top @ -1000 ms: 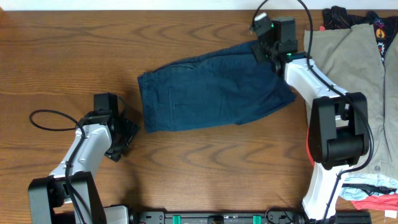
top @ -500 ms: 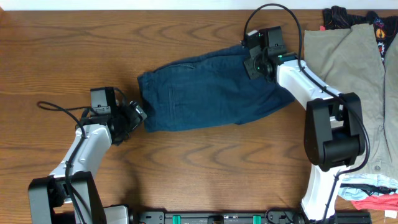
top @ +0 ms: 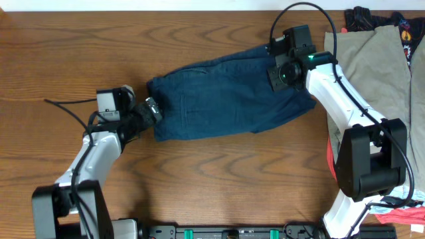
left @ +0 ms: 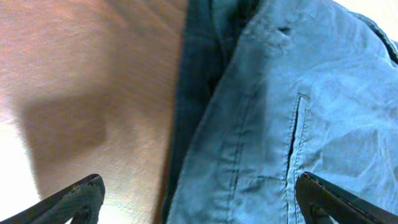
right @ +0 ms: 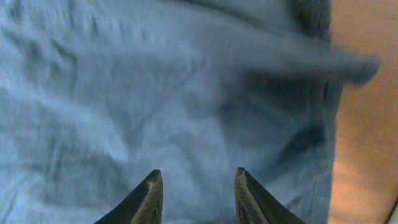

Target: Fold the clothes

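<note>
The navy blue shorts [top: 226, 96] lie flat across the middle of the wooden table, with stitched seams and a pocket slit. My left gripper [top: 150, 111] is open at the shorts' left edge; in the left wrist view its wide-spread fingers [left: 199, 193] straddle that edge of the cloth [left: 298, 124]. My right gripper [top: 280, 74] is open and hovers over the shorts' upper right part; the right wrist view shows its fingers [right: 196, 177] apart over the blue cloth [right: 155, 93], holding nothing.
A khaki-beige garment [top: 372, 73] lies at the table's right, with a black garment with red print [top: 362, 16] behind it and more clothes [top: 398, 206] at the lower right. Bare wood [top: 66, 40] lies left and in front.
My left gripper has moved up and right to the shorts' left edge. My right gripper moved toward the front of the table, still hovering over the shorts.
</note>
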`<state>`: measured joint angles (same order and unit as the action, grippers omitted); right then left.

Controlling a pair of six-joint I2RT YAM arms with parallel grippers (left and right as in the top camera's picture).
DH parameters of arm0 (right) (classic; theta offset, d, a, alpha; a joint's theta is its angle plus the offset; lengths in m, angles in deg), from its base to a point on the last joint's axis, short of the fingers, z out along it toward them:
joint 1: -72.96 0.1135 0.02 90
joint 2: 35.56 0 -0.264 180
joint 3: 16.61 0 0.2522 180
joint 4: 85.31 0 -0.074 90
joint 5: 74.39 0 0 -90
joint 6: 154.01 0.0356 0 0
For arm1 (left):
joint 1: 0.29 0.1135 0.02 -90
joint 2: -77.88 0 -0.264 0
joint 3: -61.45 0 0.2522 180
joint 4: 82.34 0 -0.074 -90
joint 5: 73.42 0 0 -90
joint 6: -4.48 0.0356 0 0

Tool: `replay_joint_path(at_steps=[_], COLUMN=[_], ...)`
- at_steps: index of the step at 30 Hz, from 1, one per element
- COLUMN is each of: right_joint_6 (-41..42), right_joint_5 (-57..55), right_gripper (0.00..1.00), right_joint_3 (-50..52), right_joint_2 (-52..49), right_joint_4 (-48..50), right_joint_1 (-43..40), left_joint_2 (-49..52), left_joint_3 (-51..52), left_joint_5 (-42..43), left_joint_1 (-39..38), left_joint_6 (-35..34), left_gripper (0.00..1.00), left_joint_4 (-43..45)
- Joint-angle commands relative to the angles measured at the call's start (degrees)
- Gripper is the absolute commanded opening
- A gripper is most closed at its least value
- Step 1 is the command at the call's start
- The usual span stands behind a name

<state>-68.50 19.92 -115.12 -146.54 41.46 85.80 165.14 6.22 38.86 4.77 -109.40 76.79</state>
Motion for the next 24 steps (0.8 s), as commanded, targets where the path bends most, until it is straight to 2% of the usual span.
replay_joint_path(at_steps=[1,7,10,11,12,15,16,18,19,21,22,24], right_joint_6=[4.2,5.8,5.8,5.8,5.8,5.8,5.8,5.7,5.7,5.7,5.7,5.3], right_joint_5=[0.3,2.9,3.1,3.1,3.1,3.8,4.5,7.0,8.0,8.2,8.4,9.9], right_gripper=[0.38,0.39,0.39,0.4,0.4,0.45,0.45,0.39,0.24,0.04,0.01,0.01], right_joint_3=[-0.2,-0.2,-0.2,-0.2,-0.2,-0.2,-0.2,-0.2,-0.2,-0.2,-0.2,-0.2], right_joint_2=[0.1,0.1,0.1,0.1,0.1,0.1,0.1,0.1,0.1,0.1,0.1,0.1], right_joint_4=[-2.0,-7.5,-8.8,-8.9,-8.9,-8.7,-8.7,-8.7,-8.7,-8.9,-9.1,-9.2], right_joint_1=[0.0,-0.1,-0.1,-0.1,-0.1,-0.1,-0.1,-0.1,-0.1,-0.1,0.0,0.3], left_joint_2=[3.8,11.7,15.0,15.8,16.2,16.1,15.8,14.6,13.6,10.8,8.6,4.9], left_joint_3=[0.0,0.0,0.0,0.0,0.0,0.0,0.0,0.0,0.0,-0.1,-0.2,-0.3], left_joint_5=[1.3,4.9,9.4,10.3,10.3,10.3,10.2,10.3,10.3,10.3,10.1,10.1], left_joint_1=[-1.3,-3.4,-4.8,-5.3,-5.7,-6.0,-5.9,-5.1,-4.6,-3.4,-2.6,-1.6], left_joint_6=[1.2,1.1,1.1,1.1,1.2,1.2,1.2,1.2,1.2,1.4,1.6,1.6], left_gripper=[0.99,0.96,0.81,0.64,0.54,0.07,0.06,0.06,0.06,0.06,0.06,0.06], left_joint_4=[1.6,9.0,12.6,13.1,13.0,11.4,10.7,8.9,7.6,4.5,2.1,-1.8])
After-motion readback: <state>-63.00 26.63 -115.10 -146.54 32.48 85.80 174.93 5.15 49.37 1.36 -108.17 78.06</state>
